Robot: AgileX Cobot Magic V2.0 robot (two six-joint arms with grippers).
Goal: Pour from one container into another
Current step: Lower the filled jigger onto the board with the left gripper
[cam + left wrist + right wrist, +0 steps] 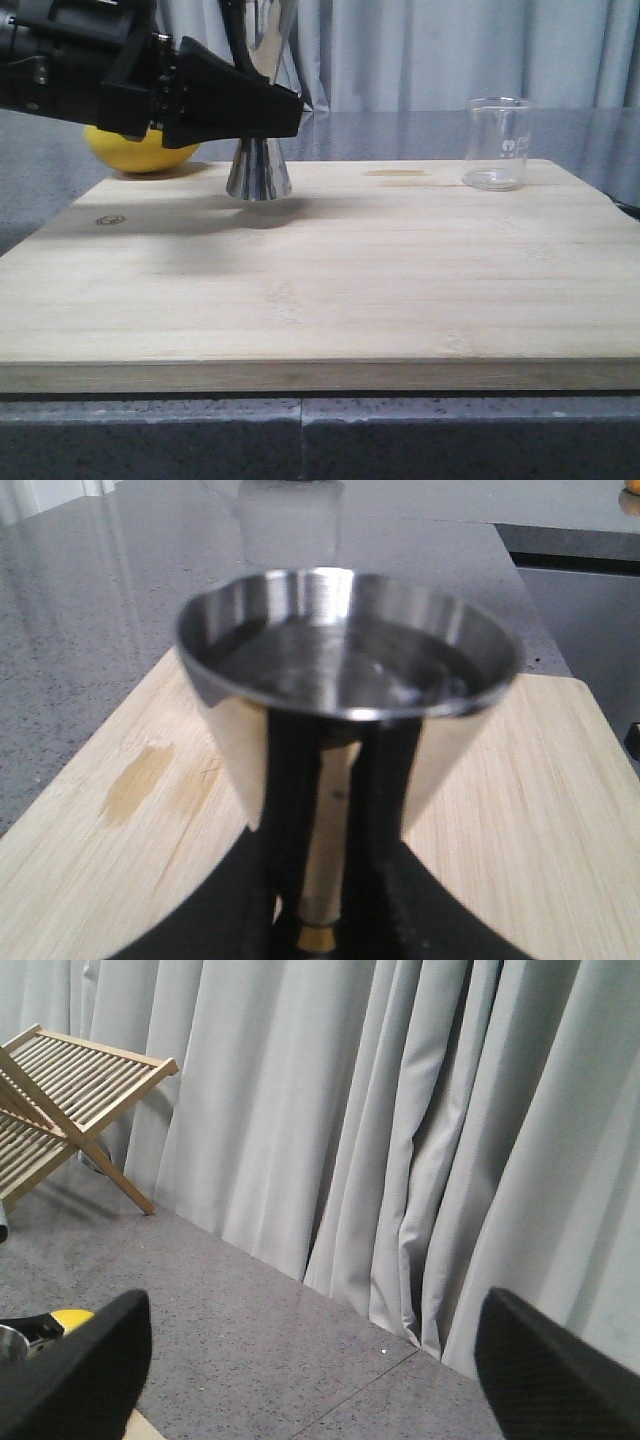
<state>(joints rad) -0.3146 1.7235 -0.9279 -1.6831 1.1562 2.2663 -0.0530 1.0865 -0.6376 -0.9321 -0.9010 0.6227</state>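
Two vessels stand on the pale wooden board [320,290] in the front view: the shiny steel hourglass jigger [259,172] at left, the small clear glass beaker [496,143] well apart at right. Our left gripper [285,110] is level with the jigger's waist; closure unclear.

Left wrist view: black fingers [285,810] flank the narrow waist; contact unconfirmed. We judge steel rigid, slippery; glass light, fragile, best grasped mid-wall.

Right wrist view: right gripper [310,1360] spread wide, empty, facing grey curtains [400,1130].
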